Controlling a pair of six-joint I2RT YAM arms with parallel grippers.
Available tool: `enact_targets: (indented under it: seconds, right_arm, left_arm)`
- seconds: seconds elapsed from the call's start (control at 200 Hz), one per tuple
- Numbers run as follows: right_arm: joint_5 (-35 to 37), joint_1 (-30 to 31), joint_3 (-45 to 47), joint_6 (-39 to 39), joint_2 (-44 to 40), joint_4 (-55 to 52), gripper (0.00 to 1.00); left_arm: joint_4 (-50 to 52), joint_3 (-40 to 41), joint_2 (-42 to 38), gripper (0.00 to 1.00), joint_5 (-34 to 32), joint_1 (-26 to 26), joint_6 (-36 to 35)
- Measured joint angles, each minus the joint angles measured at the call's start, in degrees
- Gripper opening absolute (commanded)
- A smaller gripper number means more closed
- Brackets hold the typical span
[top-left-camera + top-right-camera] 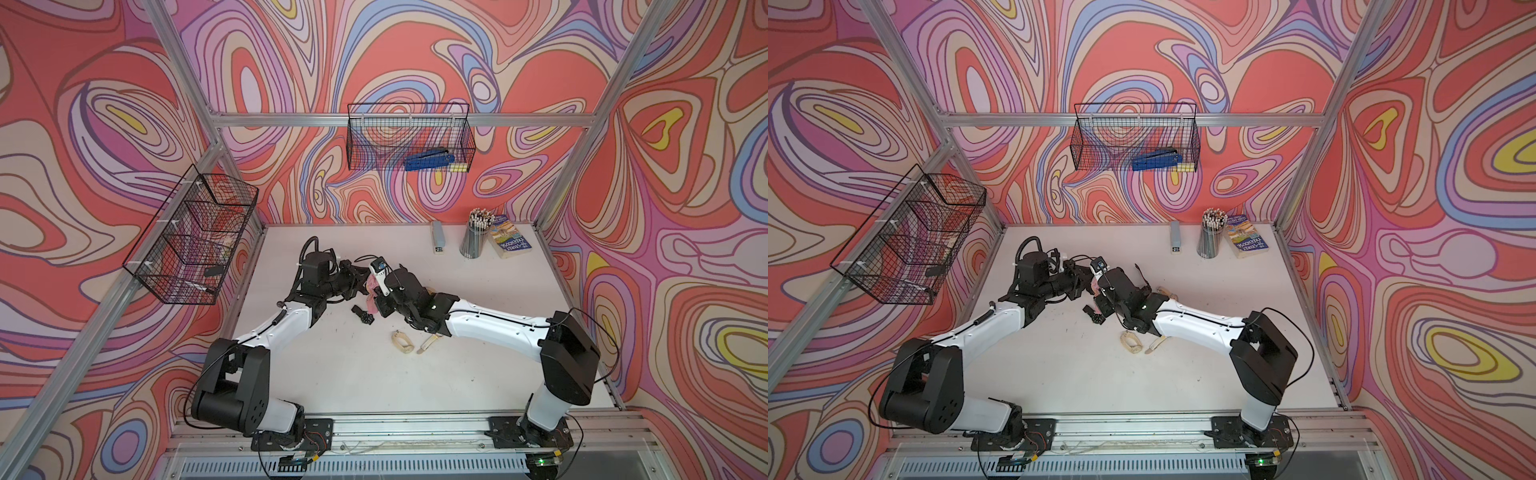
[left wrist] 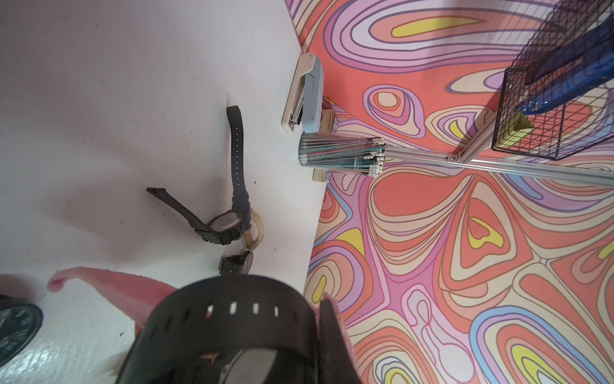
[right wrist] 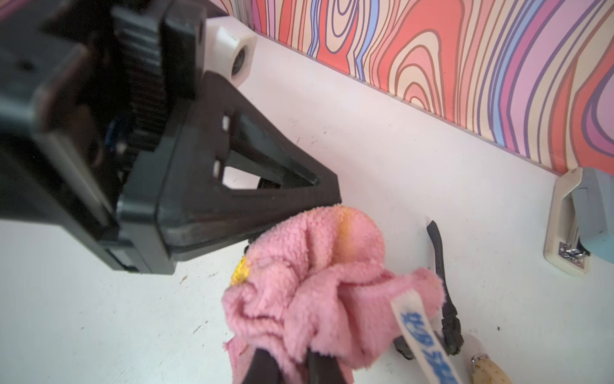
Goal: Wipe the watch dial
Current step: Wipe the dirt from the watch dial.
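Mid-table, my left gripper point(image 1: 358, 281) is shut on a black watch point(image 2: 232, 316). Its perforated strap curls across the left wrist view, with the metal case back showing below it. The dial faces away and is hidden. My right gripper point(image 3: 294, 365) is shut on a bunched pink cloth point(image 3: 319, 276) with a white label. The cloth point(image 1: 371, 289) is pressed against the tip of the left gripper's fingers point(image 3: 312, 196), right where the watch sits.
A black watch point(image 1: 363, 318) lies just in front of the grippers and a beige watch point(image 1: 402, 341) lies nearer the front. Another black watch point(image 2: 229, 222) lies behind my right arm. At the back right stand a stapler point(image 1: 438, 237), a pencil cup point(image 1: 473, 241) and a book point(image 1: 508, 237). Wire baskets point(image 1: 409, 137) hang on the walls.
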State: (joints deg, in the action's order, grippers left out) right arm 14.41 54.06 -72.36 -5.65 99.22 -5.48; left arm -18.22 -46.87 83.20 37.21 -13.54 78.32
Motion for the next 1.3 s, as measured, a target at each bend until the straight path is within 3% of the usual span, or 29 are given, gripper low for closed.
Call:
enact_targets:
  seconds: [0.421, 0.621, 0.951, 1.302]
  right_arm:
    - [1.7, 1.6, 2.6, 6.2, 0.0, 4.4, 0.0]
    - [7.2, 2.6, 0.7, 7.8, 2.2, 3.7, 0.0]
    - [9.9, 2.8, -3.5, 1.5, 4.1, 0.1, 0.01]
    - [1.5, 1.2, -0.9, -6.4, 1.1, 2.1, 0.01]
  left_arm:
    - [-0.2, 0.0, 0.6, 0.0, 1.9, 0.8, 1.2]
    - [-0.2, 0.0, 0.5, 0.0, 1.6, 1.1, 1.2]
    - [-6.3, 3.8, -1.3, 0.0, -0.8, 1.5, 3.1]
    - [-9.5, 5.8, -1.6, 0.0, -0.6, 1.2, 3.3]
